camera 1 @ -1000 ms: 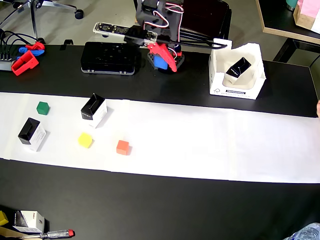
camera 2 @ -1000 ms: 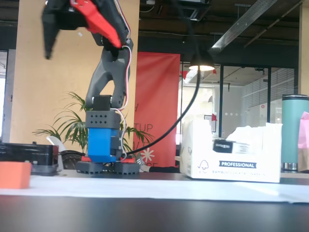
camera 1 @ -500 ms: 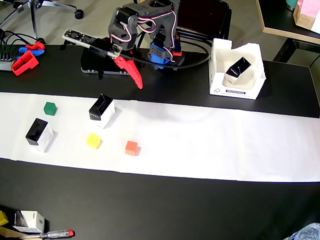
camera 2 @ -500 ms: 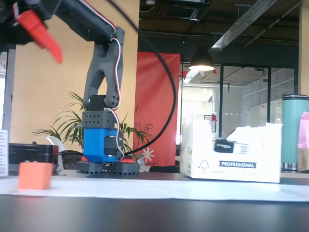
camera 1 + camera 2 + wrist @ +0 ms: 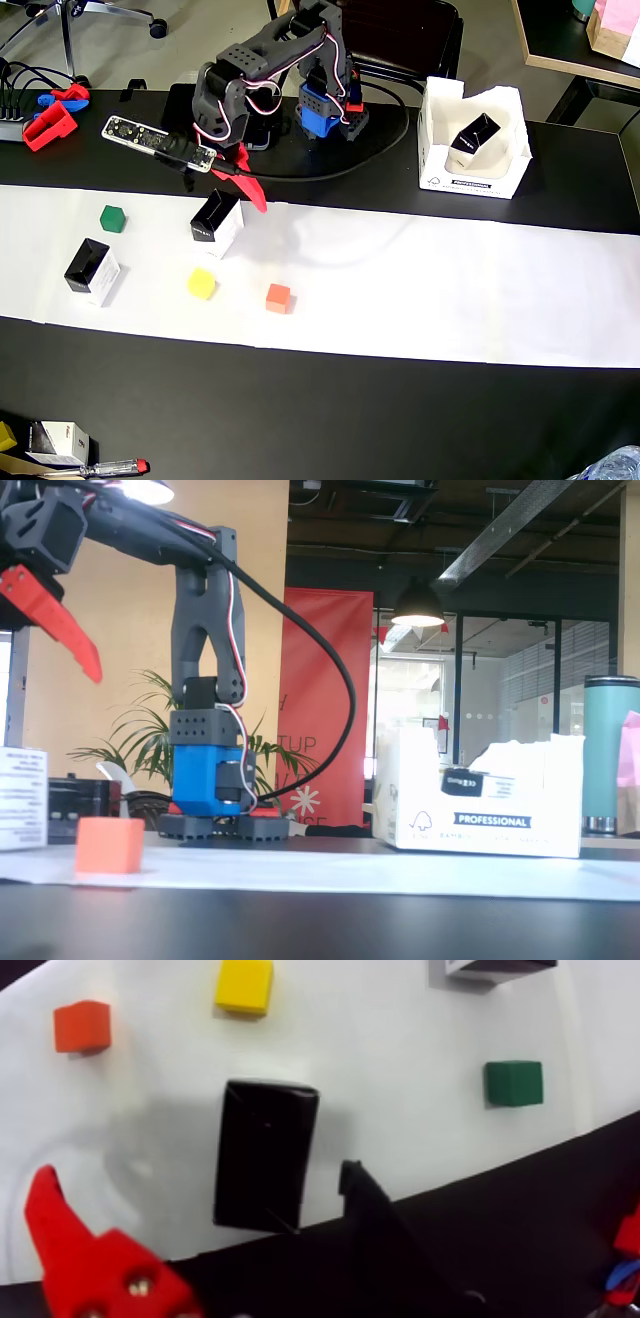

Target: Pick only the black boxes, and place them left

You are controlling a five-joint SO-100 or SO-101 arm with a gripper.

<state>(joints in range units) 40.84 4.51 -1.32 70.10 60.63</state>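
Hovering over a black box (image 5: 216, 222) on the white paper strip (image 5: 450, 300), the gripper (image 5: 200, 1212) has its fingers spread wide and holds nothing; the wrist view shows the red finger (image 5: 81, 1255) and the black finger (image 5: 381, 1236) on either side of the box (image 5: 265, 1153), above it. Second black box (image 5: 91, 271) stands further left in the overhead view, near the green cube (image 5: 113, 218). Yellow cube (image 5: 202, 283) and orange cube (image 5: 278, 297) sit just below the first box. Third black box (image 5: 473, 140) lies tilted inside the white open carton (image 5: 440, 180) at right.
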